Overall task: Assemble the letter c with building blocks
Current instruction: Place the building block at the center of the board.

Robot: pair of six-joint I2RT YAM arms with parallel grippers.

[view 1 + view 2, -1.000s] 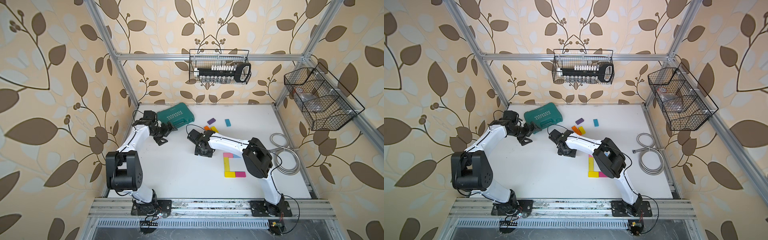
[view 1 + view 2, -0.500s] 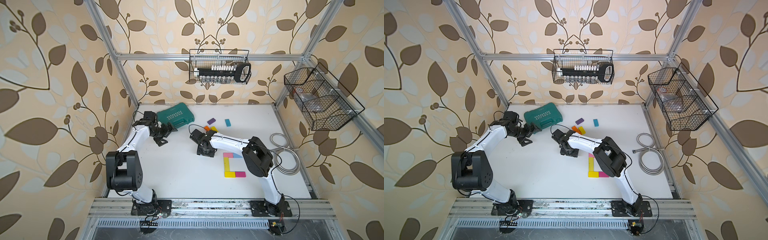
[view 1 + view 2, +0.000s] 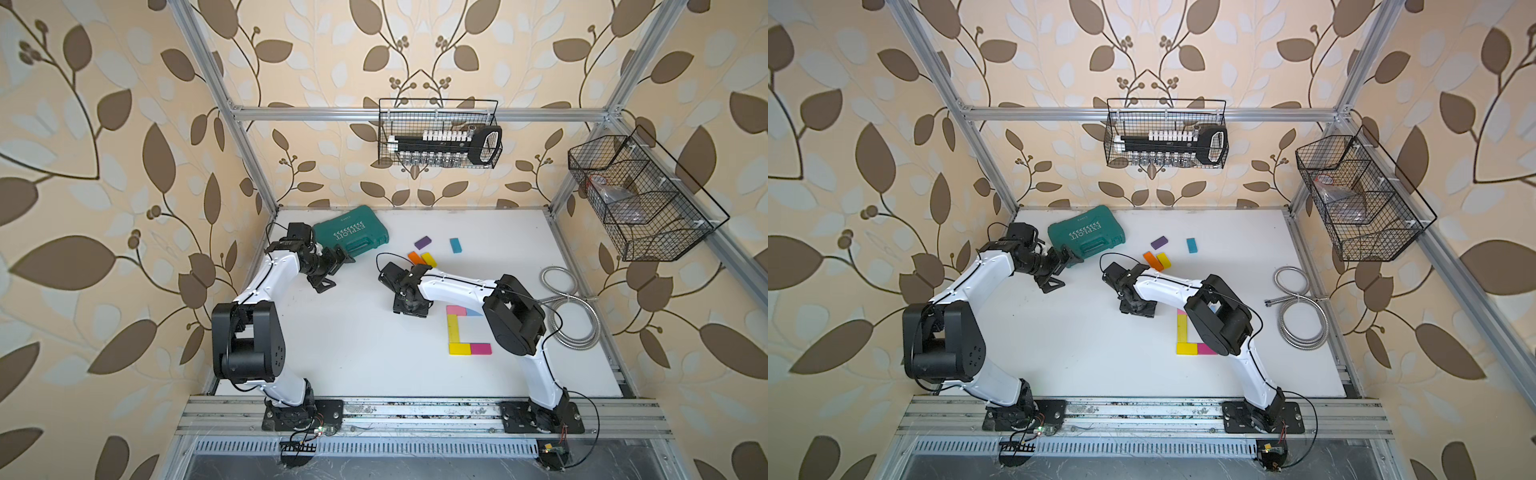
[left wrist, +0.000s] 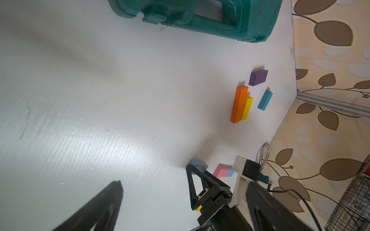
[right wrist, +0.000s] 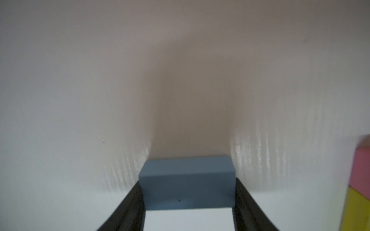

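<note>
Nearest on the white tabletop [image 3: 353, 353], yellow, magenta and pink flat rectangular blocks [image 3: 453, 328] form a partial C open to the right. Just beyond, the right hand [image 5: 188, 186] pinches a grey-blue rectangular block [image 5: 186, 176], its long axis apparently spanning finger to finger. Farther, the left hand [image 3: 334, 272] gapes wide beside a green plastic case [image 3: 351, 235].

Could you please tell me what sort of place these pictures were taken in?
Most likely a robot test cell dressed to look homely, not a real room: leaf-patterned wallpaper panels sit inside an aluminium frame, and two robot arms are bolted to a rail at a white table.
</note>
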